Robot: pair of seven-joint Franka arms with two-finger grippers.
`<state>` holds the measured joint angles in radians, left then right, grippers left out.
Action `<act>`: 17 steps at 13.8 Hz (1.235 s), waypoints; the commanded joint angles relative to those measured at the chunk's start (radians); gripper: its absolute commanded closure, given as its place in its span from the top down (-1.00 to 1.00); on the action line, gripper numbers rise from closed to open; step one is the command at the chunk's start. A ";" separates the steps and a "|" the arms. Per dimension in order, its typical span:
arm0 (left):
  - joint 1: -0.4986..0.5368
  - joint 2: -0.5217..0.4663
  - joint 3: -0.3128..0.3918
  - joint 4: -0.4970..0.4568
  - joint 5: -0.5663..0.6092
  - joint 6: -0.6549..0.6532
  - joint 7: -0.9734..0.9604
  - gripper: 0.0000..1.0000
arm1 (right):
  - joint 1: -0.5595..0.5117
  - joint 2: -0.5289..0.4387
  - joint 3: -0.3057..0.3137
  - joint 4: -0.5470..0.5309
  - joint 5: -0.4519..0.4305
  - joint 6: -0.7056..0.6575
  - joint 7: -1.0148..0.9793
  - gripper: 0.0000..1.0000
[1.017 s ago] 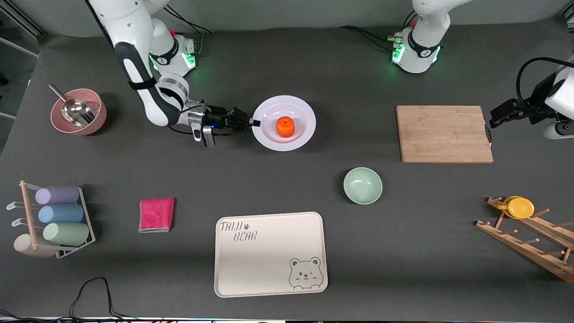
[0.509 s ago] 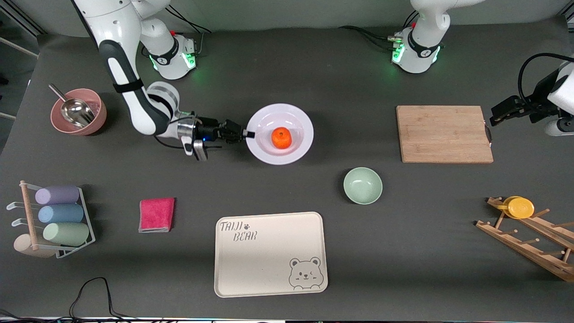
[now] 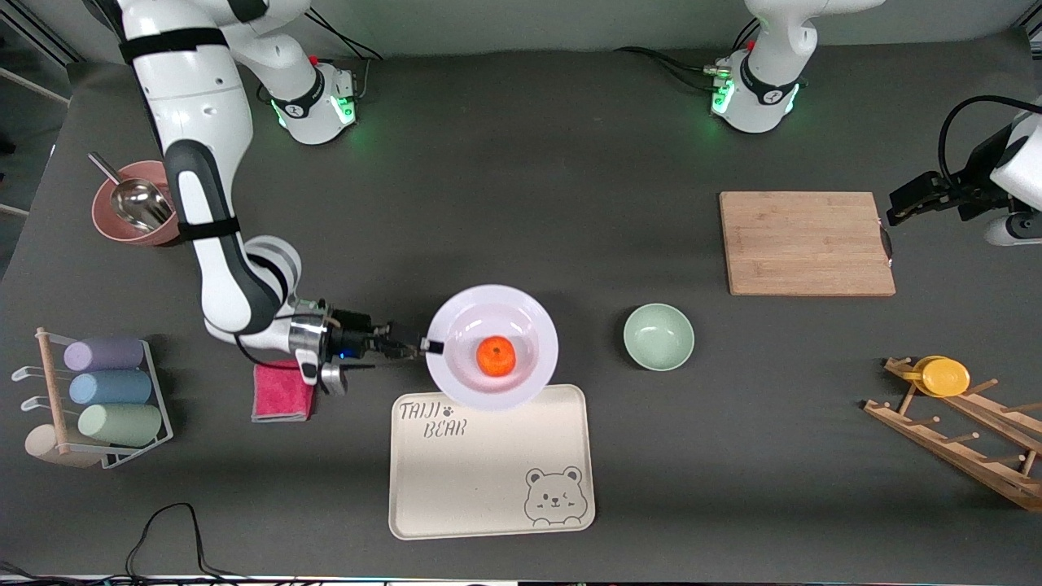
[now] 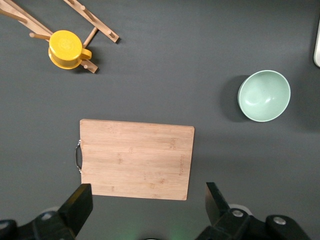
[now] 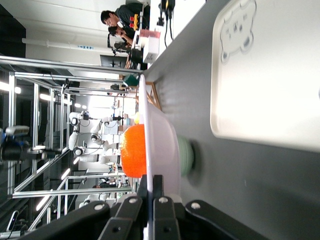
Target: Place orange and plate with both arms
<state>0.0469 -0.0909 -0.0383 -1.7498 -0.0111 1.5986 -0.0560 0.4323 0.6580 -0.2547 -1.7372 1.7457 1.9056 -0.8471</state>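
Plate (image 3: 521, 321) with orange (image 3: 496, 356) pinched in right claw (image 3: 429, 347), over bear tray (image 3: 488, 480); left claw (image 4: 145, 207) gaping, waiting over cutting board (image 4: 135, 159)

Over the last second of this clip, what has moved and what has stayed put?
The right gripper, fingers shut on the plate's rim, has carried the plate with the orange on it toward the front camera; it now overlaps the bear tray's edge. No new grasp or release. The left gripper still waits open beside the cutting board; the green bowl has not moved.
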 commanded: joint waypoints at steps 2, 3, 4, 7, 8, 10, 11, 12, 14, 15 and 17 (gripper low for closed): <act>-0.009 -0.020 0.024 -0.011 0.017 -0.014 0.013 1.00 | -0.023 0.231 -0.006 0.390 -0.009 -0.020 0.193 -1.00; -0.007 -0.020 0.023 -0.007 0.019 -0.014 0.015 1.00 | -0.027 0.276 -0.009 0.463 -0.009 -0.019 0.238 -1.00; -0.007 -0.023 0.021 -0.007 0.019 -0.014 -0.004 1.00 | -0.035 0.313 -0.011 0.523 -0.009 -0.017 0.264 -1.00; 0.014 -0.032 0.034 0.006 0.017 -0.016 -0.015 1.00 | -0.041 0.377 -0.015 0.588 -0.008 -0.008 0.264 -1.00; 0.014 -0.030 0.034 0.007 0.017 -0.017 -0.015 1.00 | -0.043 0.394 -0.015 0.599 -0.008 0.013 0.261 -1.00; 0.014 -0.030 0.034 0.007 0.017 -0.026 -0.016 1.00 | -0.044 0.422 -0.014 0.602 0.023 0.047 0.254 -1.00; 0.016 -0.032 0.034 0.007 0.017 -0.029 -0.016 1.00 | -0.044 0.440 -0.014 0.608 0.049 0.047 0.241 -1.00; 0.018 -0.032 0.035 0.009 0.017 -0.029 -0.015 1.00 | -0.044 0.459 -0.014 0.611 0.072 0.047 0.218 -1.00; 0.018 -0.029 0.037 0.009 0.019 -0.028 -0.013 1.00 | -0.044 0.497 -0.014 0.630 0.100 0.059 0.183 -1.00; 0.019 -0.029 0.040 0.009 0.019 -0.029 -0.012 1.00 | -0.046 0.509 -0.014 0.633 0.106 0.076 0.168 -1.00; 0.030 -0.029 0.040 0.012 0.019 -0.028 -0.012 1.00 | -0.044 0.517 -0.011 0.628 0.121 0.081 0.152 -1.00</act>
<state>0.0678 -0.1065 0.0006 -1.7438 -0.0057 1.5854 -0.0597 0.3955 1.1472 -0.2683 -1.1591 1.8314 1.9846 -0.6743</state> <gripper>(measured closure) 0.000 0.952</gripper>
